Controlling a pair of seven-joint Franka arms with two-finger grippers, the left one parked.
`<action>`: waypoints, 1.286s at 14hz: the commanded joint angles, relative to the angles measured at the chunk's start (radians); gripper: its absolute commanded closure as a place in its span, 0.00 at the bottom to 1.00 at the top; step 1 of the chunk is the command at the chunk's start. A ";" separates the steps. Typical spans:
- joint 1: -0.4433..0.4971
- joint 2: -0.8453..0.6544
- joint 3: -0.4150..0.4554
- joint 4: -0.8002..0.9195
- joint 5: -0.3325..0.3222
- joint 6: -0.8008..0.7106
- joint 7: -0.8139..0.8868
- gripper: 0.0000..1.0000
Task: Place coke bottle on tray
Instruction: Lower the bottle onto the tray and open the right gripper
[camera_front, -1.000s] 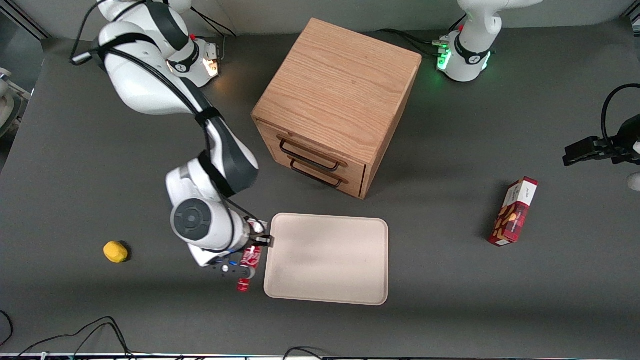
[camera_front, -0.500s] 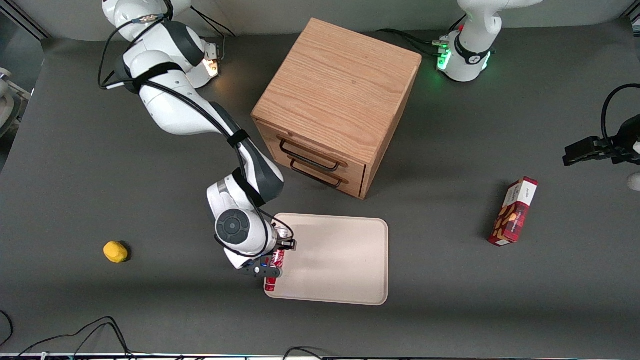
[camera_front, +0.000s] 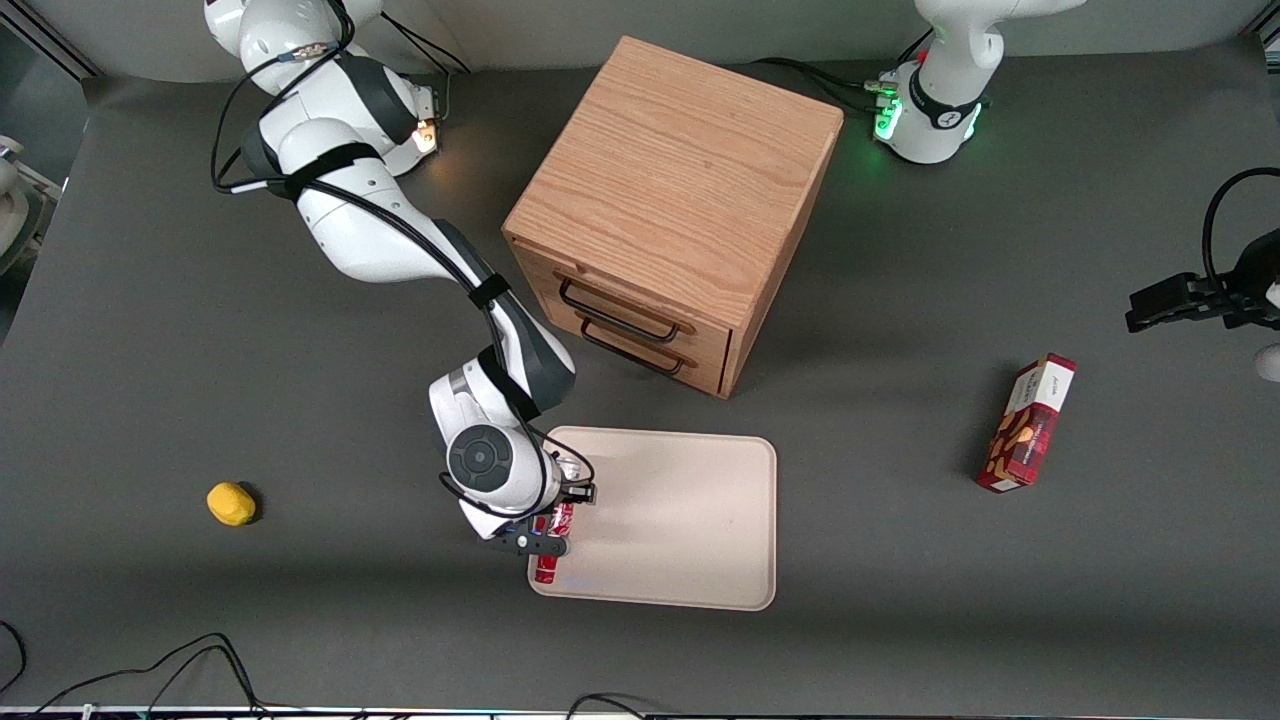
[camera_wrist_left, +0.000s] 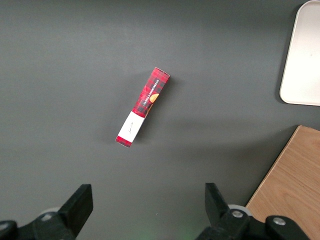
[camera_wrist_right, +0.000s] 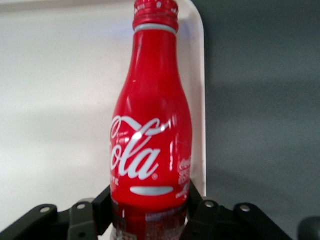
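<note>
Coke bottle — held by its lower body, lying roughly horizontal, neck and red cap pointing toward the front camera. In the front view it sits just inside the tray's edge toward the working arm's end, over the corner nearest the camera. The right wrist view confirms this: bottle with the pale tray floor to one side of it and the raised rim running right alongside the other; dark table past the rim.

Gripper — fingers pinching the bottle at its base end, one dark pad on each side (contact visible in the wrist view). Whether the bottle already touches the tray floor I cannot tell; it looks low over it.

Step in hand, my reading: transport is done, placing is under way — bottle over the tray but barely clear of the rim.

Next move calls for: lower until the bottle rests on the tray floor, then spread the fingers and lift straight up. Ideally shift a little toward the tray's middle first, roughly the 3 o'clock direction in the front view, since a round bottle laid on its side may roll, and the low rim is its only stop here.

Surroundings: wooden drawer cabinet at about 1 o'clock from the bottle, farther from the camera; yellow object at 9 o'clock, well apart; red snack box toward the parked arm's end.
</note>
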 joint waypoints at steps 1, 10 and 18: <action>0.026 0.016 -0.024 0.043 0.003 0.001 -0.009 0.00; 0.026 0.009 -0.032 0.043 0.004 -0.007 0.001 0.00; 0.011 -0.081 -0.027 0.044 0.015 -0.152 0.003 0.00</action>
